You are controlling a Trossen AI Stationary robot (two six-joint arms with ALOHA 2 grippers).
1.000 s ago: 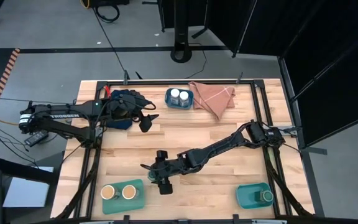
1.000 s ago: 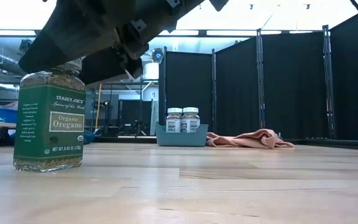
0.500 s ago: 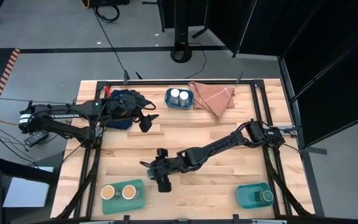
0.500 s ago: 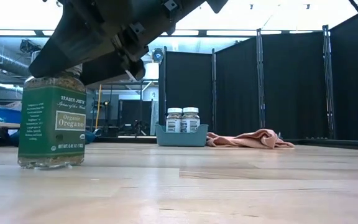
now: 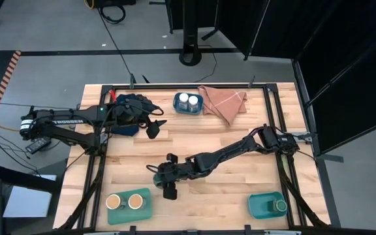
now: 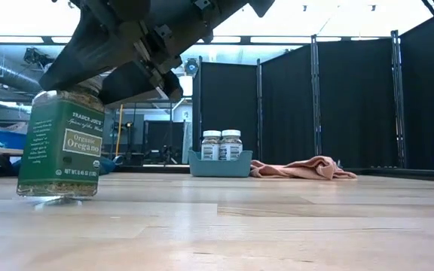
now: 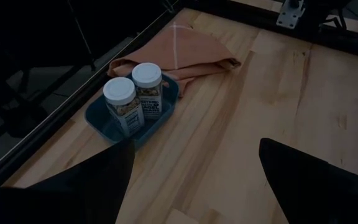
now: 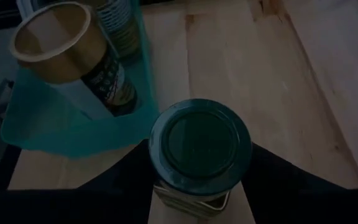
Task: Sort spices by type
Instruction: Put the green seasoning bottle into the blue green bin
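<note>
Green-lidded square jar (image 6: pixel 60 144) in right tool (image 8: pixel 201 186).

Your high view is evenly lit, soft shadows only, everything sharp. The low view gets blown out up top by the ceiling light strips (image 6: pixel 292 39), so the arm there reads as a dark silhouette, and the near tabletop (image 6: pixel 277 233) goes soft. Both wrist views are dim with murky corners, though the green lid (image 8: pixel 201 146) stays fairly crisp.
</note>
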